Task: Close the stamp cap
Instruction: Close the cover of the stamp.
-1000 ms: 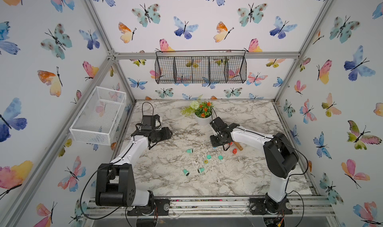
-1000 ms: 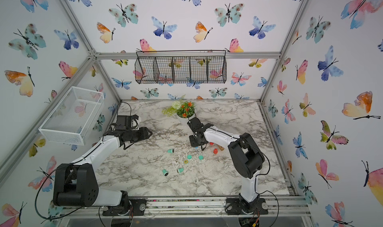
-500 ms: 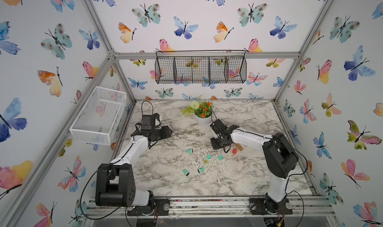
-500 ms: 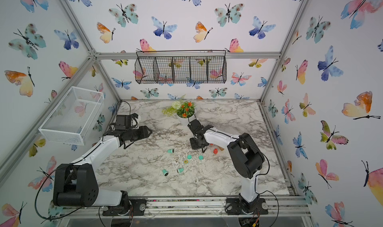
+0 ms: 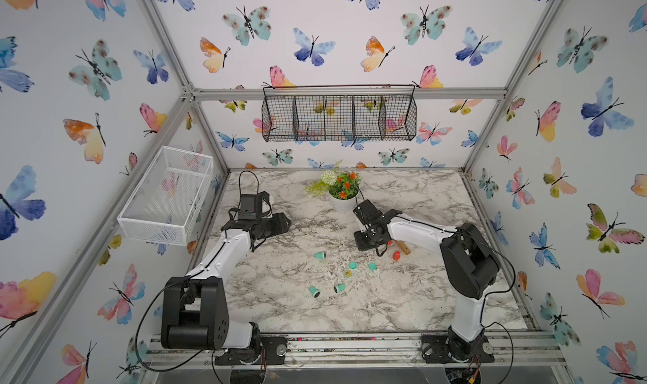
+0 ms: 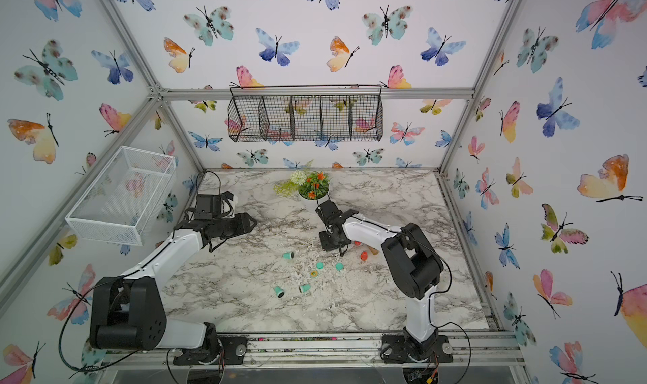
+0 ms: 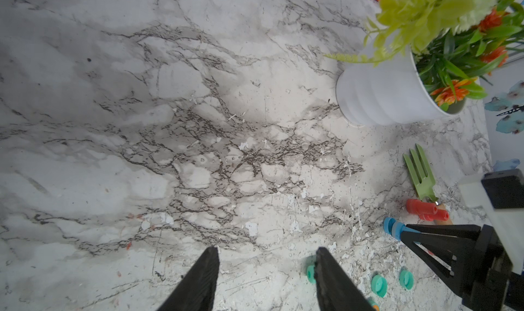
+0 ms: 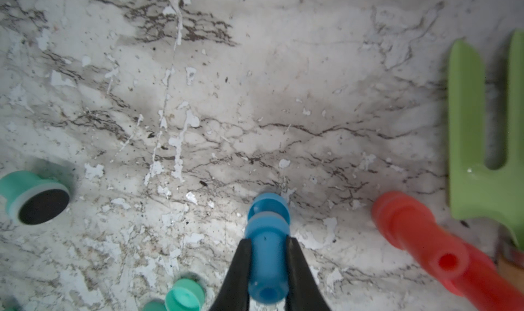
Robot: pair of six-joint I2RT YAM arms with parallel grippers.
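Little has shifted over the last second: the right pincer point(image 8: 268, 241) stays clamped on the blue stamp point(image 8: 266, 227), low over the surface point(image 8: 255, 96) at 5 o'clock of the flower pot point(image 5: 341, 205), while the left pincer point(image 7: 267, 251) waits half-open and empty at its 9 o'clock, and capping is still under way.

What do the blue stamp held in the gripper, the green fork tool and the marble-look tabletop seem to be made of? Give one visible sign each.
The small blue cylindrical stamp: probably moulded plastic, smooth, glossy, uniform colour.
The green fork-shaped garden tool: painted metal or plastic, satin sheen; cannot tell which.
The marble-patterned tabletop: seemingly printed film, not stone; white flakes are peeling off.
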